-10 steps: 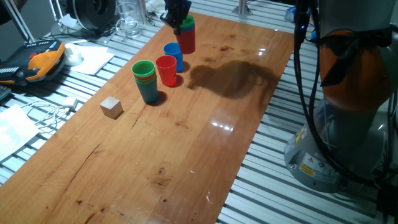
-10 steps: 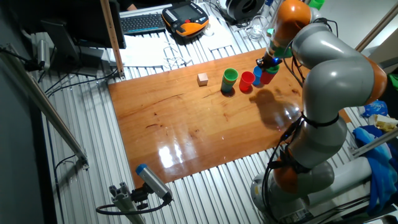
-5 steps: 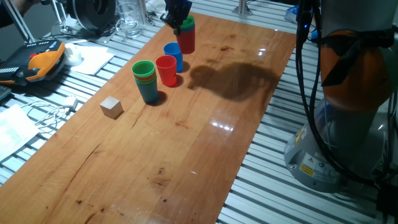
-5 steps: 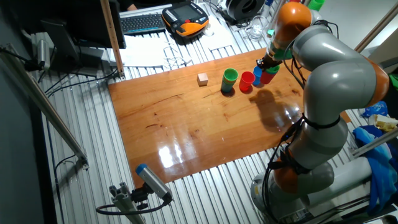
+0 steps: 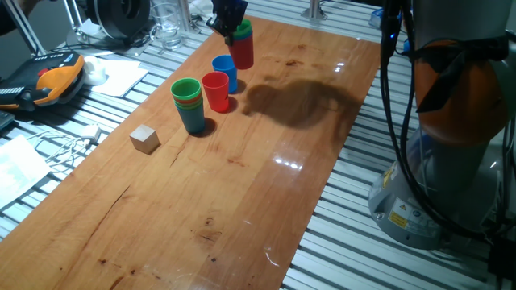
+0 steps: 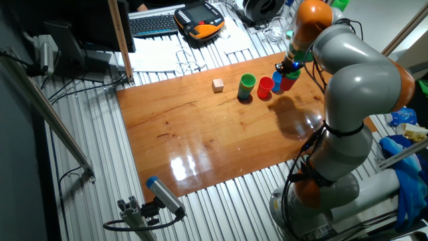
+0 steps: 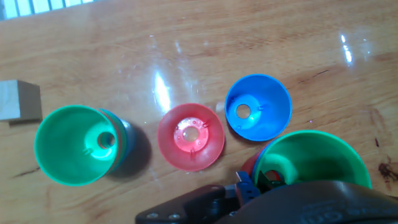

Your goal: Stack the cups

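Note:
A green cup [image 7: 311, 163] tops a red stack [image 5: 243, 50] at the far side of the wooden table [image 5: 242, 201]. My gripper [image 5: 231, 31] is at this cup's rim, one finger inside and one outside, shut on it; it also shows in the other fixed view [image 6: 287, 69] and the hand view [image 7: 255, 180]. A single blue cup [image 5: 224, 71] [image 7: 258, 107] stands beside the stack, then a single red cup [image 5: 215, 90] [image 7: 190, 137]. A second stack with a green cup on top [image 5: 188, 103] [image 7: 74, 144] stands further left.
A small wooden cube [image 5: 144, 138] [image 7: 18, 99] lies left of the green-topped stack. Clear glassware [image 5: 168, 28], an orange pendant [image 5: 56, 80], papers and cables sit off the table's left edge. The arm's base [image 5: 451, 161] stands to the right.

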Tool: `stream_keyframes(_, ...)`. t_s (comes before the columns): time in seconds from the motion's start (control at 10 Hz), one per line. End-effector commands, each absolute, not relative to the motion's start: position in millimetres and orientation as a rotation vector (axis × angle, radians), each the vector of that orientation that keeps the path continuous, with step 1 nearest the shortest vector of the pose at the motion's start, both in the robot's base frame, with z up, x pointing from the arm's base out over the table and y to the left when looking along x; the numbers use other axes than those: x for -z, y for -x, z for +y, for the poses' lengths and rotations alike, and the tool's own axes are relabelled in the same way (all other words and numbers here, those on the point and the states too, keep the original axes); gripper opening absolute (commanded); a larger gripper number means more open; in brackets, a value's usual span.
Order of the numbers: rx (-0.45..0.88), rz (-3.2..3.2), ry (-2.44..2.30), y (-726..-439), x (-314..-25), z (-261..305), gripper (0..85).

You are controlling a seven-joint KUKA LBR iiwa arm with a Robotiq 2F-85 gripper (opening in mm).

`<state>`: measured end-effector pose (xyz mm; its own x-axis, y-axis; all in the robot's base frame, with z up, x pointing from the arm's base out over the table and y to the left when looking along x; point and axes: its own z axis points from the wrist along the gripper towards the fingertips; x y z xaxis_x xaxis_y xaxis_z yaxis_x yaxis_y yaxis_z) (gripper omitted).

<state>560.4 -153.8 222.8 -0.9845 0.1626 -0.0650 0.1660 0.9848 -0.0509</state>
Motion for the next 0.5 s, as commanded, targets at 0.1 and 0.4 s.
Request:
stream_keyframes(0.1,0.086,3.064,-0.246,-581,-226,-159,0.0)
stream_keyframes(0.4,0.088,3.030,-0.246,-594,-212,-159,0.0)
